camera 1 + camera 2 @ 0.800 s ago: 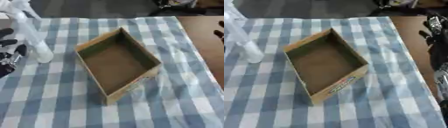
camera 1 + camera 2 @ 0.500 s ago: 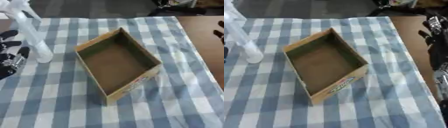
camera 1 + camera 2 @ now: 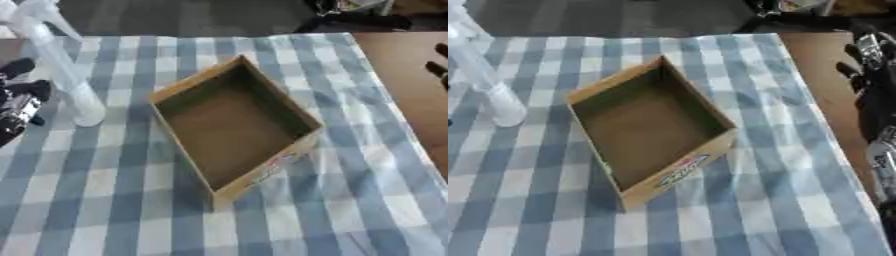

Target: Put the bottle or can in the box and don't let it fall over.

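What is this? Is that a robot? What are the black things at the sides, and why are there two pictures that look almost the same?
Yes, it is a robot shaped like a person's upper body. The two pictures come from the two eyes of a camera in its head, looking down, so they look nearly alike.

Before it is a table with a blue and white checked cloth. In the middle lies an open cardboard box with nothing in it. To the left stands a clear plastic bottle, upright on the cloth.

The black thing at the left edge is the robot's left hand, close beside the bottle; I cannot tell whether it touches it, or how its fingers are set. The black thing at the right edge is its right hand, over the bare wooden table, holding nothing.

The job is to put the bottle in the box without tipping it. That is not yet done.
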`<state>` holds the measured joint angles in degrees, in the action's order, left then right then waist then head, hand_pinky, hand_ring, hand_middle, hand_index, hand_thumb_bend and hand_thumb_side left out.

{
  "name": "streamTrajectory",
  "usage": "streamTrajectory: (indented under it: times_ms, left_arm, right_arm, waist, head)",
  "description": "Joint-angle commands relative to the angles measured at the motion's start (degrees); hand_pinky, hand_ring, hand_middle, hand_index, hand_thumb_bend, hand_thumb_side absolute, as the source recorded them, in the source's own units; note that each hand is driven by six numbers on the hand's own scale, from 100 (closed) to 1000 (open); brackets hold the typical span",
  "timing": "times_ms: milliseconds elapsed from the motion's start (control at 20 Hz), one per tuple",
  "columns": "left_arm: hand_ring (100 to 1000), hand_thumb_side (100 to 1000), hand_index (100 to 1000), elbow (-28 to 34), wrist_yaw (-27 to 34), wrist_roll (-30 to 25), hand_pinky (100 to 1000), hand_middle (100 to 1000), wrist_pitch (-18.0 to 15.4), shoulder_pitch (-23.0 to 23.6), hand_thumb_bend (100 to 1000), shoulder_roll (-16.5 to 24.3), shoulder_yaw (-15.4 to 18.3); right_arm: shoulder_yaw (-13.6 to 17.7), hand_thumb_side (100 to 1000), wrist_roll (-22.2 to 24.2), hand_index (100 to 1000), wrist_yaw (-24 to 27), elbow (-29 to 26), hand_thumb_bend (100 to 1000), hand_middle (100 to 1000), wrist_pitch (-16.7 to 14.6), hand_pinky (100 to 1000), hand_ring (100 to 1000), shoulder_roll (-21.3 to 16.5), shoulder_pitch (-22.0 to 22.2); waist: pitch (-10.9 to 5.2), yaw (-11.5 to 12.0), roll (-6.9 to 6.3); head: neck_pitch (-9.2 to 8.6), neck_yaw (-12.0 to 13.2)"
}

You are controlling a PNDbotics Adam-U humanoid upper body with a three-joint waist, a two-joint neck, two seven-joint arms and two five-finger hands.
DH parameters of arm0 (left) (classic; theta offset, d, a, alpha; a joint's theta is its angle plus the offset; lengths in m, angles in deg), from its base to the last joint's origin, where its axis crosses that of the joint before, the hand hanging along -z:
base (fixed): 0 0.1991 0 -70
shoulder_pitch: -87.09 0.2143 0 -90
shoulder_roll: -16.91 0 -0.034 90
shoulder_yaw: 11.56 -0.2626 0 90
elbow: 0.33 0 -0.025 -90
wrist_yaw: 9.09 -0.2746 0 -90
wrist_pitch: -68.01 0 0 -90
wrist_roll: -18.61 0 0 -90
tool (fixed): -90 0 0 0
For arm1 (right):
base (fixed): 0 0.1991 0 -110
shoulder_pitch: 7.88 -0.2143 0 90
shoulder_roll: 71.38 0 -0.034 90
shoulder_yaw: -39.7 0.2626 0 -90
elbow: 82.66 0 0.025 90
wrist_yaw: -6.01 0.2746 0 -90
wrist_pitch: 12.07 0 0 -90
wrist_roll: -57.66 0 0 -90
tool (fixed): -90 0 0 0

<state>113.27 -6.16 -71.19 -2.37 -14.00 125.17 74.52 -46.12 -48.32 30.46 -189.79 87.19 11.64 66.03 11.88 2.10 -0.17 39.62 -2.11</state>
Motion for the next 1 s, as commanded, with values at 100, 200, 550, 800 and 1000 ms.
streamTrajectory:
  times_ms: [100,200,550,800,1000]
  left_arm:
    - [915,720,1000,0.99,-1.04,0.94,603,987,1.67,-0.84,249,1.87,0.02]
    - [913,720,1000,0.99,-1.02,0.93,600,987,2.00,-0.93,250,1.85,-0.07]
    - [912,618,1000,0.99,-1.59,0.64,599,991,2.31,-1.09,250,1.80,-0.05]
    - [915,475,1000,-0.76,-1.43,1.37,598,989,3.63,-2.61,268,1.63,0.16]
    - [916,485,1000,-2.46,-1.40,2.31,601,984,4.37,-3.97,274,1.67,0.16]
  right_arm:
    - [0.18,608,0.11,866,0.24,-0.51,100,1000,0.05,946,1000,-0.70,-0.57]
    - [0.16,608,0.15,866,0.27,-0.51,100,1000,0.06,946,1000,-0.68,-0.59]
    - [0.10,610,0.28,866,0.37,-0.48,100,1000,0.10,946,1000,-0.58,-0.54]
    - [0.06,607,0.37,865,0.44,-0.50,100,1000,0.13,946,1000,-0.43,-0.62]
    - [0.03,611,0.44,865,0.48,-0.50,100,1000,0.14,946,1000,-0.36,-0.66]
  waist:
    - [-0.74,-0.03,0.02]
    - [-0.73,-0.02,0.06]
    - [-0.66,-0.06,0.14]
    - [-0.58,-0.13,0.13]
    - [-0.48,-0.22,0.11]
  head:
    - [-0.65,0.08]
    - [-0.81,0.06]
    - [-1.28,0.06]
    - [-1.57,0.21]
    - [-1.77,0.32]
